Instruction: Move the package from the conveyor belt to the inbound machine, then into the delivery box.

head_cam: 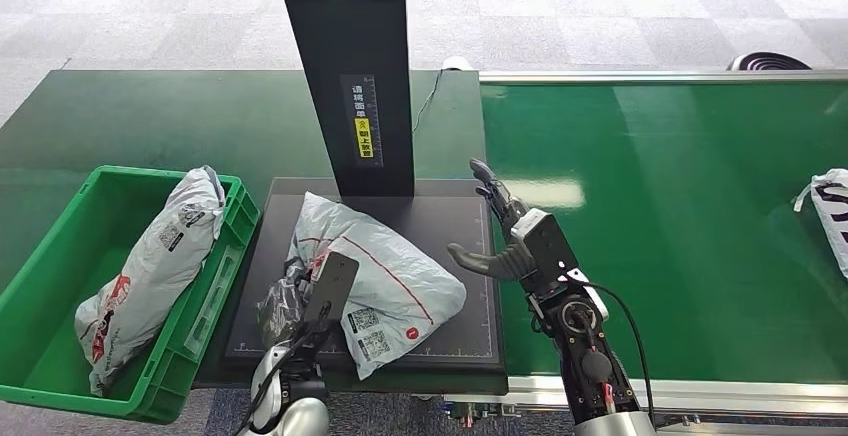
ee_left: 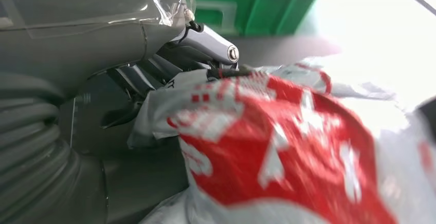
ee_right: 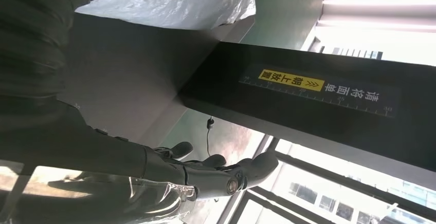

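Here your left hand [head_cam: 305, 301] holds the near edge of the grey courier bag [head_cam: 385, 271], which it is carrying over the black platform of the inbound machine [head_cam: 470, 286], under its dark upright column [head_cam: 345, 66]; from the left wrist view you see the fingers [ee_left: 205, 41] pressed into the bag's red-printed plastic [ee_left: 288, 142], gripping it. Your right hand [head_cam: 505, 236] hovers beside the bag with fingers spread wide, holding nothing; the right wrist view shows those fingers [ee_right: 226, 175] apart in the air. Another bag [head_cam: 150, 266] lies in the green delivery box [head_cam: 60, 256]; a striped package [head_cam: 830, 211] waits on the conveyor belt [head_cam: 680, 206].
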